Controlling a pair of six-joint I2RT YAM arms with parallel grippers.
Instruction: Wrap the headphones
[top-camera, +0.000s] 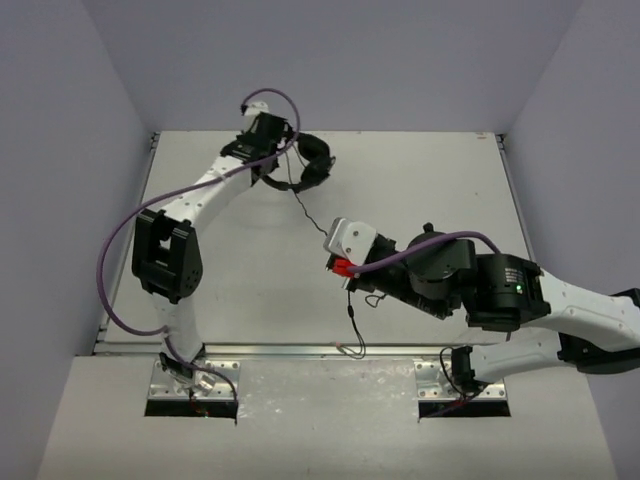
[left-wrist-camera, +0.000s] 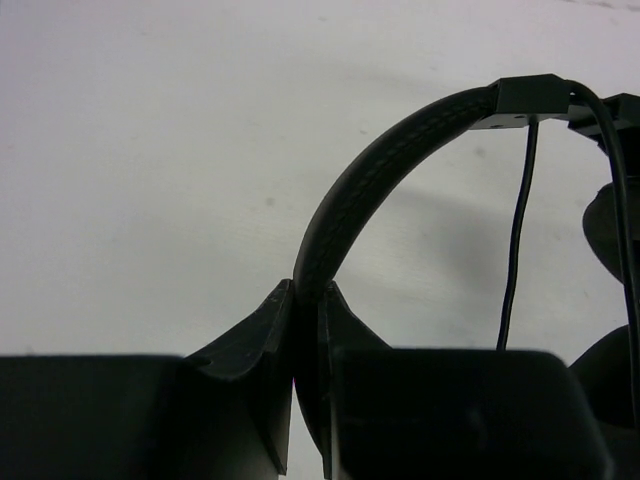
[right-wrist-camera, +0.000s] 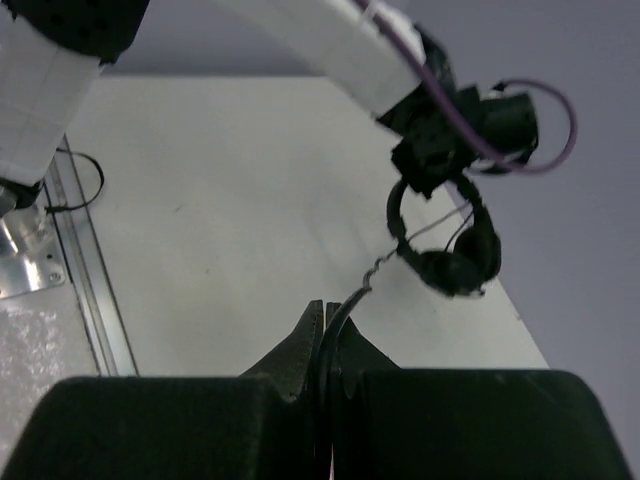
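Note:
The black headphones (top-camera: 312, 162) are at the far middle of the table. My left gripper (top-camera: 283, 148) is shut on the headband (left-wrist-camera: 380, 165), held a little above the table; the jaws pinch the band near its middle in the left wrist view. The thin dark cable (top-camera: 308, 212) runs from the headphones toward the near right. My right gripper (top-camera: 330, 242) is shut on that cable (right-wrist-camera: 345, 305). The headphones also show in the right wrist view (right-wrist-camera: 455, 255). The cable's tail (top-camera: 353, 325) trails to the table's near edge.
The white table (top-camera: 220, 280) has a metal rail along its left and near edges (top-camera: 300, 350). Grey walls close in the left, far and right sides. The left arm's thick purple cable (top-camera: 125, 240) loops over the table's left side.

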